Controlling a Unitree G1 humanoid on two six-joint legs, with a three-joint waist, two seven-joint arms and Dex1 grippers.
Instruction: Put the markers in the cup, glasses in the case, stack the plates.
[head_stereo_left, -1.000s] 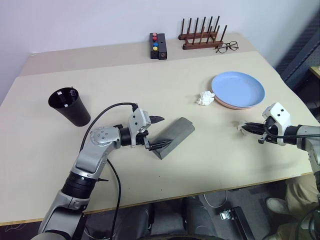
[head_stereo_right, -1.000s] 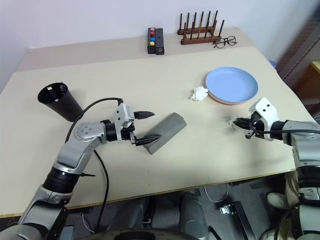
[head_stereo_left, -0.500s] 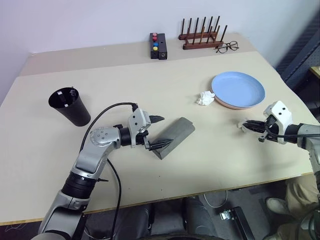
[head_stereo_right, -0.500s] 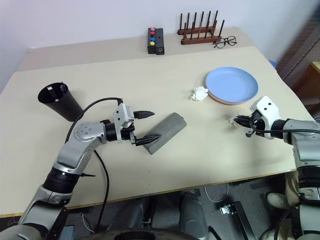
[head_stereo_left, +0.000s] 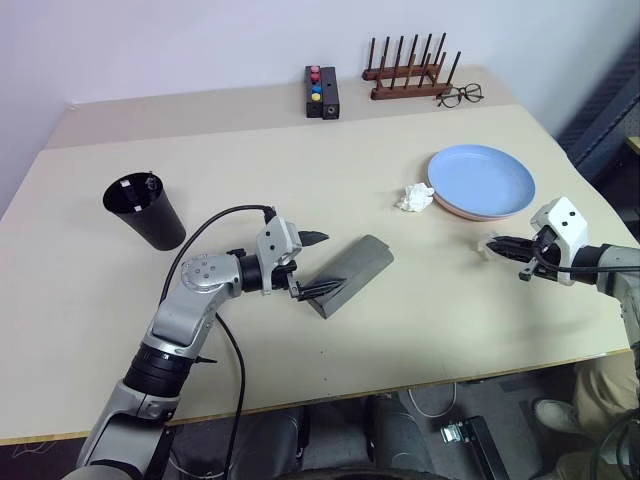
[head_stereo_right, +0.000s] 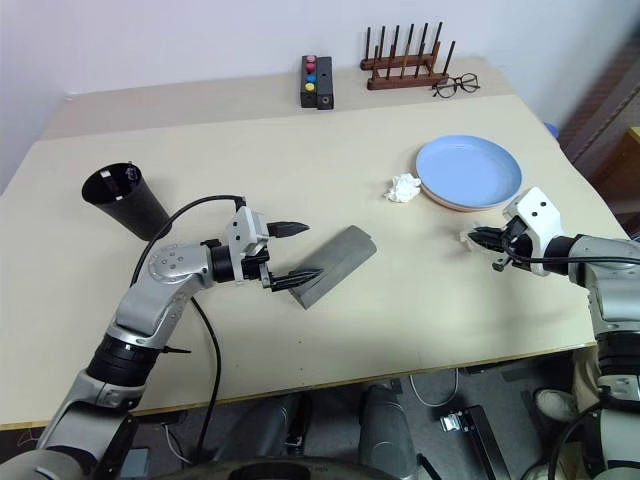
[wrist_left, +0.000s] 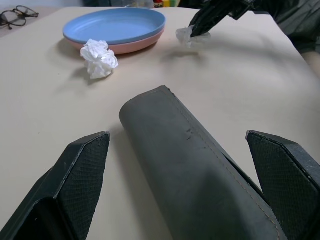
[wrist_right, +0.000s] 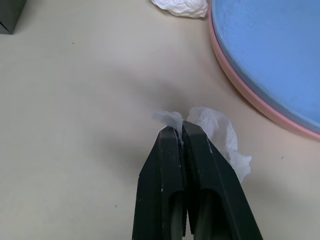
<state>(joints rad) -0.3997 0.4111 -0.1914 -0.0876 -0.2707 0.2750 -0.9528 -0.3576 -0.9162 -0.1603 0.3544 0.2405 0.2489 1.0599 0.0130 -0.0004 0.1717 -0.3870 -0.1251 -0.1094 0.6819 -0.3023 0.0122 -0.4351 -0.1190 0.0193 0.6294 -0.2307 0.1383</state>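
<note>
A: Any brand or writing you can read anywhere?

B: None. The table (head_stereo_left: 250, 140) is plain beige, and nothing on it carries a legible label.

A: Then the things, biggest first.

B: The plates (head_stereo_left: 482, 180) are stacked near the right edge, blue on top, so of the pink one only a rim shows. The case (head_stereo_left: 352, 273) lies shut near the middle, toward the front edge; what is inside is hidden. The cup (head_stereo_left: 146, 211) stands near the left edge, and dark tips just show above its rim, too small to name.

A: And the back edge?

B: A wooden rack (head_stereo_left: 410, 75), a black box (head_stereo_left: 321, 91) with coloured buttons, and wire eyeglasses (head_stereo_left: 461, 96) beside the rack.

A: The grippers?

B: The left gripper (head_stereo_left: 312, 265) is spread wide, one finger on each side of the case's near end; I can't tell if they touch it. The right gripper (wrist_right: 183, 134) is clenched on a scrap (wrist_right: 218, 132) of white tissue, beside the plates. A bigger wad (head_stereo_left: 412, 198) lies left of the plates, just beside them.
</note>
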